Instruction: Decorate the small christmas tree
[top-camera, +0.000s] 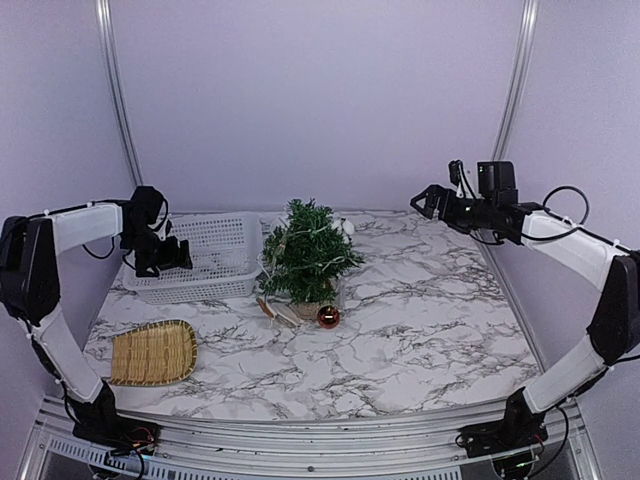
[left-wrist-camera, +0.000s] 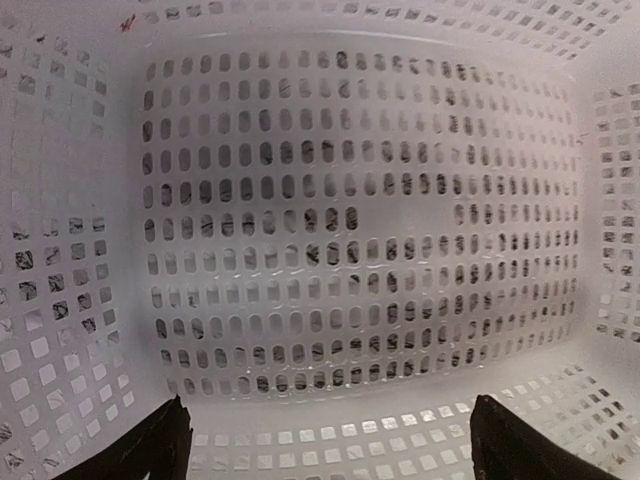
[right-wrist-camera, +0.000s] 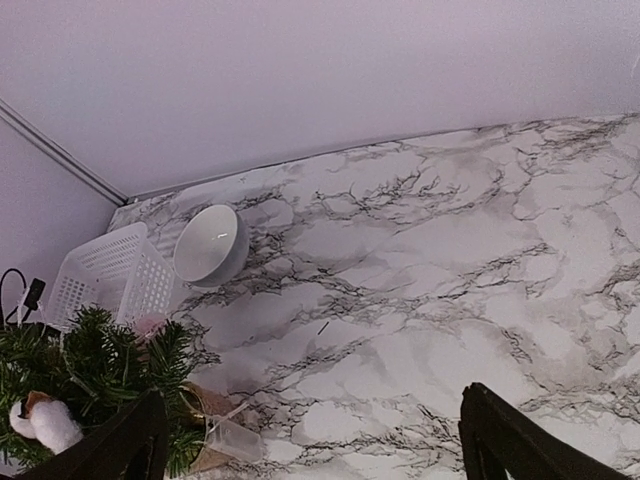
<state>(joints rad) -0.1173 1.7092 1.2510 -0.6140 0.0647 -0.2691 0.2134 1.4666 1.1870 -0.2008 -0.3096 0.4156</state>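
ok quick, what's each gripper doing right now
left gripper: open, holding nothing, pointed into the basket
right gripper: open, holding nothing

Plain pale lavender walls (top-camera: 320, 90) and two slim aluminium corner posts (top-camera: 116, 90) enclose a white, grey-veined marble-patterned bench (top-camera: 430, 320) under soft, even light.

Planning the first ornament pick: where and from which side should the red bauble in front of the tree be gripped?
Probably across its round middle, coming from above: the red bauble sits close beside the small christmas tree, leaving top and near side free.
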